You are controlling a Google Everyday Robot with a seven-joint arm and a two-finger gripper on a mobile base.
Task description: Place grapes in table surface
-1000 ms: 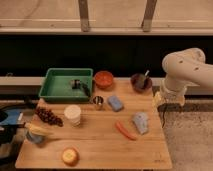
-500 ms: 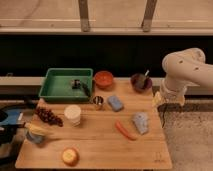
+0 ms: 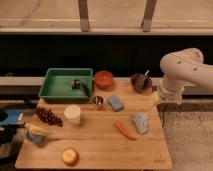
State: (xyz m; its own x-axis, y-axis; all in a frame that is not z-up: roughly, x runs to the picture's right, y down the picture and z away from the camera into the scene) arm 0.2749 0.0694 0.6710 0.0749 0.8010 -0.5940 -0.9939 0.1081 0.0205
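The gripper hangs at the right edge of the table surface, jaws spread wide and empty. The grapes lie on the left side, just beside the white cup and well apart from the gripper. Risk: a reach across the table may sweep the carrot or tip the cup. The 1 arm is folded, wrist pointing down.

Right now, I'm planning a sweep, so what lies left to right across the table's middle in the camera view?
grapes, white cup, small metal cup, blue sponge, grey-blue object, gripper, at the right edge of the table.
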